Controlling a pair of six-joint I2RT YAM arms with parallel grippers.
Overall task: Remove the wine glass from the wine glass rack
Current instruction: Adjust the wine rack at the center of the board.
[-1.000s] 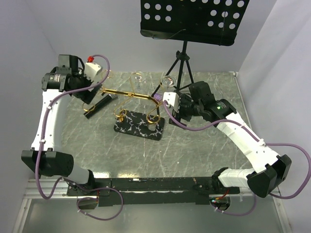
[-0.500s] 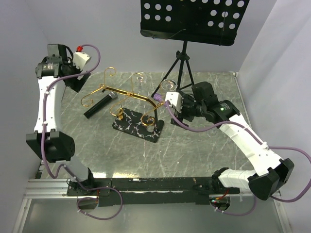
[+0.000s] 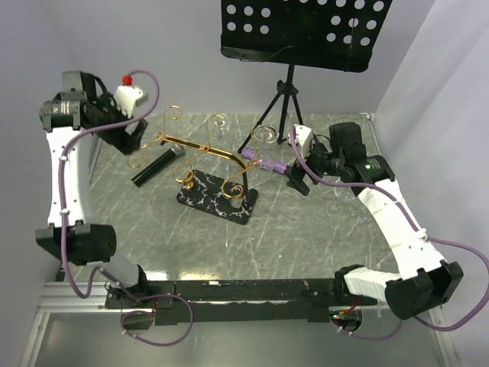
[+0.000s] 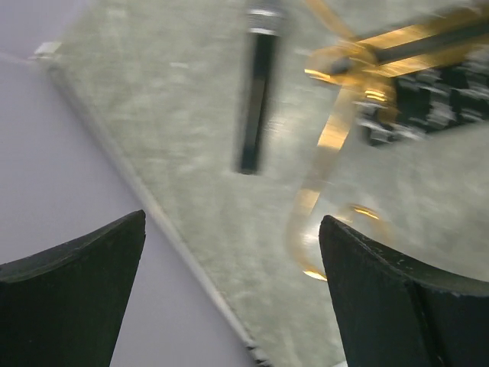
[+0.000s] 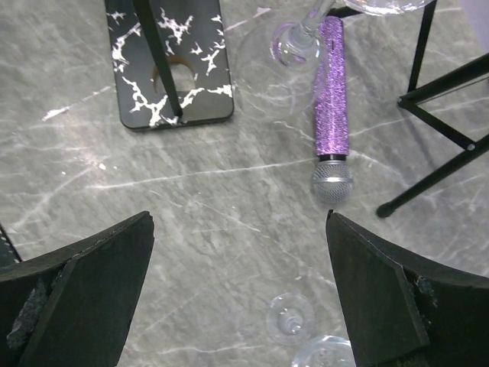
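Wine glass rack [image 3: 221,200] stands at the middle of the table [image 3: 306,245] on its black white-veined base. Its gold arms sit just as they did half a second ago. Right tool [image 5: 241,229] has drawn back from the rack, jaws wide and empty, uncovering the purple microphone [image 3: 269,165]. Left tool [image 4: 233,237], equally wide, is near the far-left corner. Note the wine glass [image 5: 292,317]: clear, on the table beneath the right tool, apart from the rack.

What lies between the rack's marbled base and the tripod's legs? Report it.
Right wrist view: the purple microphone, a wine glass foot at its tail end.
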